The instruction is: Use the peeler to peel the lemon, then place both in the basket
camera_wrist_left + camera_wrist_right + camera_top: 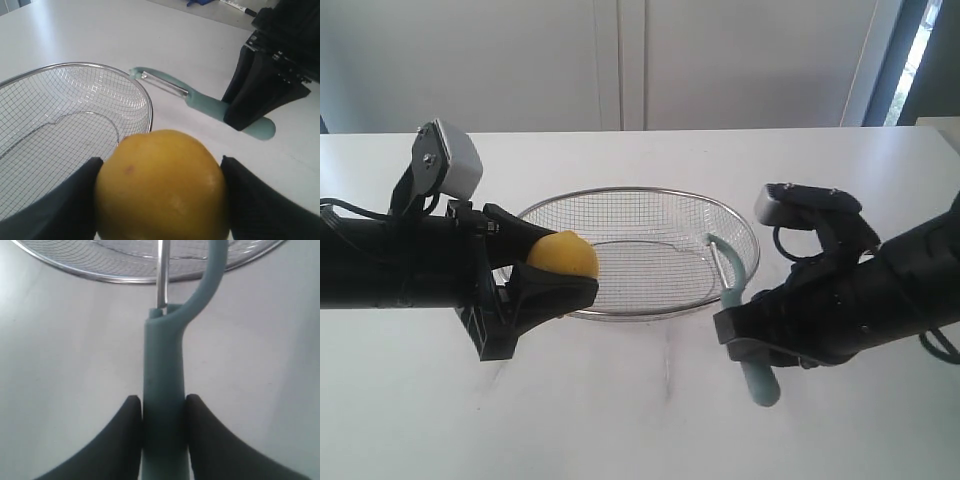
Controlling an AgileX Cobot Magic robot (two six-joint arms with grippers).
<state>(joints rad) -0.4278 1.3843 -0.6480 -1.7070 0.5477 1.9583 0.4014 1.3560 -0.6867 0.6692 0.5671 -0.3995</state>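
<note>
First, exterior view
Basket [640,190]: oval wire-mesh basket with a steel rim, standing on the white table [620,420]; nothing lies inside it.
Lemon [563,256]: bright yellow, at the basket's left rim, overlapping the rim from this angle.
Left claw [560,262]: clamped on the lemon, one black finger above it and one below.
Peeler [732,285]: pale teal, at the basket's right rim, with its curved head against the rim line and its handle pointing away from the basket.
Right claw [745,340]: clamped across the peeler handle, just beside the basket.

Left wrist view
Lemon [162,185]: pressed between two dark fingers [60,205], just outside the basket [100,65] rim.
Peeler [200,102]: metal blade and teal head tip next to the basket rim, held well above the table [125,35], not touching it.
Right claw [250,115]: dark, closed on the handle's far part.

Right wrist view
Peeler [164,380]: handle runs straight toward the basket [100,277], and its head and blade cross the rim line.
Right claw [164,407]: both fingers [125,430] press the handle's sides.
Table [65,355]: bare white beside the handle.
</note>
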